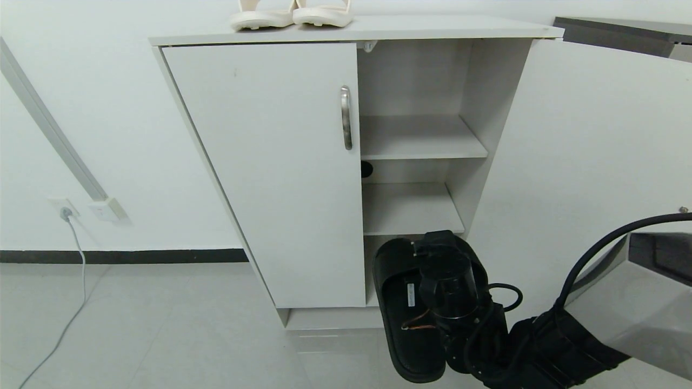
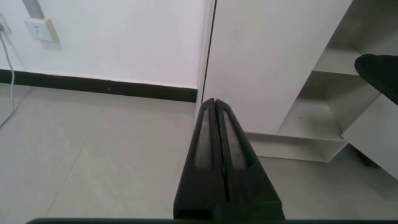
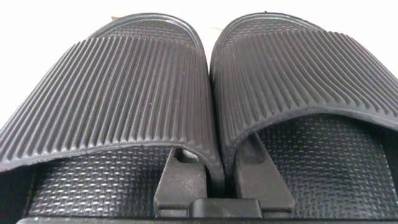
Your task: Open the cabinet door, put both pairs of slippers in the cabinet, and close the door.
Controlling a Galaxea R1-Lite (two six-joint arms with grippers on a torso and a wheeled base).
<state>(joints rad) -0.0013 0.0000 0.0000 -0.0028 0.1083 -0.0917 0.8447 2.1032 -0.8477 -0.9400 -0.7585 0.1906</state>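
Slippers, black pair: held in the air just in front of the cabinet's lowest compartment, whose right door stands open. Not yet inside.

Right gripper: 1 finger under each ribbed strap, closed so that the 2 inner strap edges are pinched together. Both slippers lie side by side, touching.

Left gripper: fingers pressed together, holding nothing, low over the floor beside the closed left door.

Handling, judged: moulded rubber or foam slides, light, flexible. Ribbed straps should resist slipping. The straps are soft, so the pair may sag or swing from this hold. Pinching the adjoining straps looks like the sensible grip, since it carries 2 at once.

Orientation: long axis runs from the robot toward the cabinet opening. The fingers enter from the heel side, so the toes most likely point into the cabinet. Pair appears tilted in the head view.

White slippers: on the cabinet top, above the closed left door.
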